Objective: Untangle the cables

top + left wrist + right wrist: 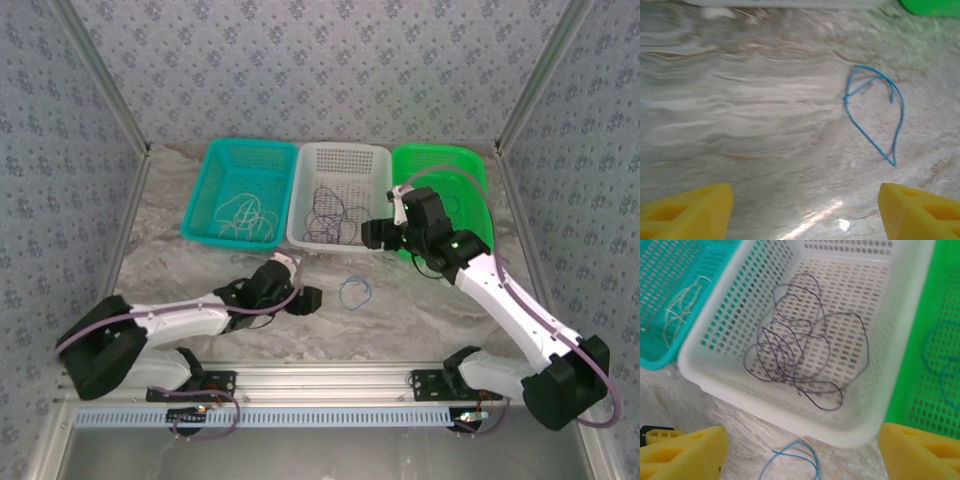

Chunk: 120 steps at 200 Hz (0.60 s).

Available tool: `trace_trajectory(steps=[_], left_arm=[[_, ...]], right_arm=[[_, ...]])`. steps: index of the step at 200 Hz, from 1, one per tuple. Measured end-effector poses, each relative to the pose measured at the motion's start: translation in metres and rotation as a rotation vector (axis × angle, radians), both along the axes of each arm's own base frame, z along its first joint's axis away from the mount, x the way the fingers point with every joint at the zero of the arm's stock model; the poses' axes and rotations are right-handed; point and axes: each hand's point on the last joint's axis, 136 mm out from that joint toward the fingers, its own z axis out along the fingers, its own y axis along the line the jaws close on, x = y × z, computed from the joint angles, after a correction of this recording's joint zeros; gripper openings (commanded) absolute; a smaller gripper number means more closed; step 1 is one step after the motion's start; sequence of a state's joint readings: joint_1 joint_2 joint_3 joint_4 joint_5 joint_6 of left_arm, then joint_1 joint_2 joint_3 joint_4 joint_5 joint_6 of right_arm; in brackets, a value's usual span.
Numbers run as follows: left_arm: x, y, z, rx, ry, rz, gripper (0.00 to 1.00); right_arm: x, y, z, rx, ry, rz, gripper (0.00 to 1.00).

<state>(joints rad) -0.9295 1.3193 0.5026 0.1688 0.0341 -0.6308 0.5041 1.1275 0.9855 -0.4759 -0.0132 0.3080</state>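
Top external view: left claw (303, 298) sits low over the marble table (200, 270), just left of a loose blue cable loop (355, 292). The loop lies on bare table in front of the white basket (340, 148). Left wrist view: yellow fingers (685, 212) spread wide with nothing between them; the loop is ahead and to the right, not touched.

Right claw (374, 235) hovers at the near edge where the white basket meets the green basket (440, 150). Right wrist view: its fingers (682, 455) are spread wide too, gripping nothing. Part of the blue loop shows on the table between them; cannot tell if anything touches it.

Dark cables (330, 212) lie tangled in loose loops inside the white basket. Whitish cables (245, 215) are in the teal basket (250, 146), far left. More blue cable (930, 352) is in the green basket, cut off by the frame edge. The three baskets stand side by side at the back of the table.
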Motion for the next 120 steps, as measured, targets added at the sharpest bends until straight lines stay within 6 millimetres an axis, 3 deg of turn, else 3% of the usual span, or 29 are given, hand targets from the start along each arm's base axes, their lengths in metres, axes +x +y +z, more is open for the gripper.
trace_trajectory(steps=[26, 72, 94, 120], left_arm=[[-0.01, -0.025, -0.006, -0.012, 0.056, -0.055, 0.74], [-0.013, -0.038, -0.017, -0.006, 0.176, -0.019, 0.73], [-0.013, -0.043, -0.016, -0.018, 0.21, -0.005, 0.72], [-0.01, -0.056, -0.015, -0.019, 0.25, -0.003, 0.62]], right_arm=[[-0.009, -0.017, -0.011, -0.015, 0.007, -0.069, 0.82], [-0.022, -0.053, -0.004, 0.008, -0.049, -0.207, 0.84], [-0.025, -0.062, -0.002, 0.022, -0.065, -0.239, 0.84], [-0.029, -0.065, -0.008, 0.025, -0.054, -0.254, 0.84]])
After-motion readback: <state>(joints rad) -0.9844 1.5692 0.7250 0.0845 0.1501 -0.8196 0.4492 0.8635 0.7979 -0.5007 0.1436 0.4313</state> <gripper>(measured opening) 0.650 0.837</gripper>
